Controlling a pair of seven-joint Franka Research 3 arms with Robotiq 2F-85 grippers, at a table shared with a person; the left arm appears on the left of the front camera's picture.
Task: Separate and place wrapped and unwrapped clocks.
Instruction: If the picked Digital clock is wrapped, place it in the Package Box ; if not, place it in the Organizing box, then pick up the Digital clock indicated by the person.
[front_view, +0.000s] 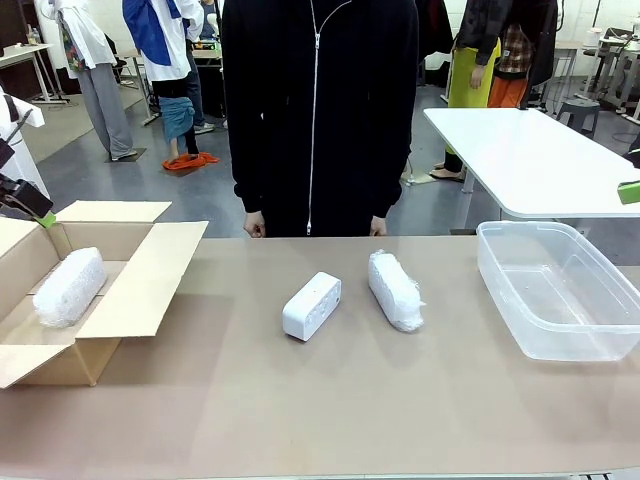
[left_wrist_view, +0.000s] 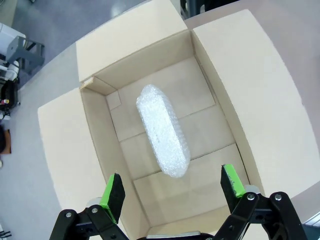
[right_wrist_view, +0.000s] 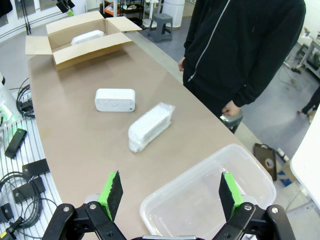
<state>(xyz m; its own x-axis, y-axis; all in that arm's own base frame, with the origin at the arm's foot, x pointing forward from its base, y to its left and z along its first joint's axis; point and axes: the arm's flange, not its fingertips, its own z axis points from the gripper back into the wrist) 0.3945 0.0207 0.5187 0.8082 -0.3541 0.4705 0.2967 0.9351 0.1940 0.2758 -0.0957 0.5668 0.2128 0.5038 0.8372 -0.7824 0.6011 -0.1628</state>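
Bubble-wrapped clock (left_wrist_view: 162, 132) lies sorted in the box (left_wrist_view: 145, 65) below my wide-open, empty left gripper (left_wrist_view: 171, 184); my right gripper (right_wrist_view: 170, 186) gapes empty over the tub (right_wrist_view: 200, 169).

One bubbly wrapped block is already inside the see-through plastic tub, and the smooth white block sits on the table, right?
Not the clear plastic tub. That whitish bubble-wrapped oblong block lies inside the open brown cardboard box, as the left wrist view shows. The smooth white plastic block does sit on the table.
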